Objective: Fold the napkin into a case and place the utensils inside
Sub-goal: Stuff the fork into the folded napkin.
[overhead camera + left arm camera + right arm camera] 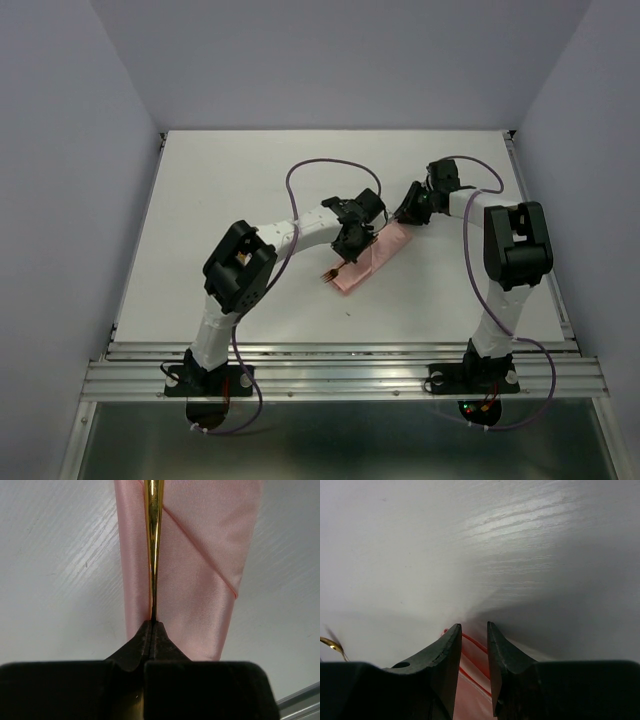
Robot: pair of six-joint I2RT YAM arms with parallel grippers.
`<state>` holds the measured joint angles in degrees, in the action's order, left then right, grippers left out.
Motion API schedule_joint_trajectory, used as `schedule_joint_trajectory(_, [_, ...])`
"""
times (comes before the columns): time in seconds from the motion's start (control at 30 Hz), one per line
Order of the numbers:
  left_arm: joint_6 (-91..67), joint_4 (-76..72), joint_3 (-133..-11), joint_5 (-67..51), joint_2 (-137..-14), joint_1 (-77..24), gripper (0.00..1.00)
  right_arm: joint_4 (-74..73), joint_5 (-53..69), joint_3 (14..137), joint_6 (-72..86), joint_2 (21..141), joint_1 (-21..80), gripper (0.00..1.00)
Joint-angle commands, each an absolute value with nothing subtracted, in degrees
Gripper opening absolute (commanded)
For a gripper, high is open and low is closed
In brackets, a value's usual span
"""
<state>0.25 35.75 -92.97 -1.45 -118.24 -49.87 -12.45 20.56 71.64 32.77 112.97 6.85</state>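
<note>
Pinching the handle of a gold utensil (152, 530), the left gripper (152, 622) hangs over the pink case (200, 580); the right gripper (474, 630), narrowly parted, sits at its far-right end.

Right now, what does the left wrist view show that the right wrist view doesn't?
Only left wrist: the left tool shut on a gold utensil handle, lined up along the case with its diagonal fold. Only right wrist: the right tool, fingers slightly parted at the case's hemmed edge. Both: pink cloth, white table, and some gold, though in the right wrist view it is just a sliver at the left edge.
</note>
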Motion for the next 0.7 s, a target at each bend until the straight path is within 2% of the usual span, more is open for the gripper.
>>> schedule_joint_trajectory(0.0, [1.05,36.83,-90.54,-0.79,-114.09,-49.83,0.0,-12.3,20.83,73.3,32.17,113.55,7.21,0.33])
schedule_joint_trajectory(0.67, [0.35,36.3,-85.08,2.11,-108.46,-49.57,0.0,-12.13,21.01,73.39,32.25,114.26,7.21,0.33])
